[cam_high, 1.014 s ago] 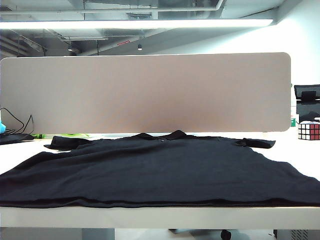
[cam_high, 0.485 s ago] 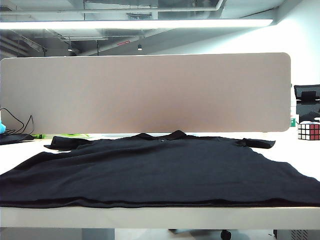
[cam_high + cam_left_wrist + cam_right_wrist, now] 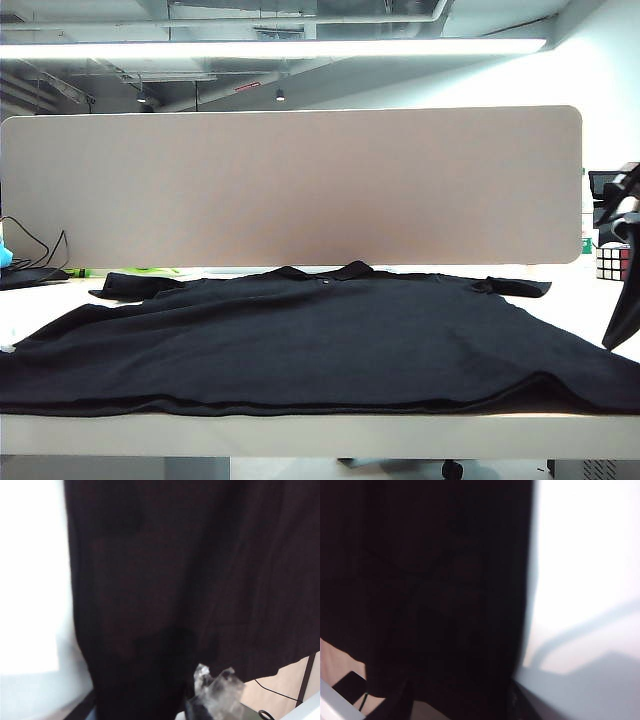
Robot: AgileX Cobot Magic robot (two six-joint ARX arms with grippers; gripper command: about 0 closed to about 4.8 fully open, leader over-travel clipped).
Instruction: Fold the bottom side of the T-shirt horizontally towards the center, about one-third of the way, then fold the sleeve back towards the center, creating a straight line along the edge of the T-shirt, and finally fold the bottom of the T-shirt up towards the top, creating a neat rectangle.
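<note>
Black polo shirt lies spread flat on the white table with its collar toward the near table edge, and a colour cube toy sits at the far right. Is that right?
Not quite. The exterior view shows the T-shirt with its collar at the far side, by the beige partition; the bottom of the T-shirt lies along the near edge. The table and the cube toy are as stated.

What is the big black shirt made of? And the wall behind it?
The shirt looks like soft, matte knit cloth: it lies limp with gentle wrinkles and no shine. The wall panel seems a smooth beige board, perhaps fabric-covered; its surface is too plain to tell.
</note>
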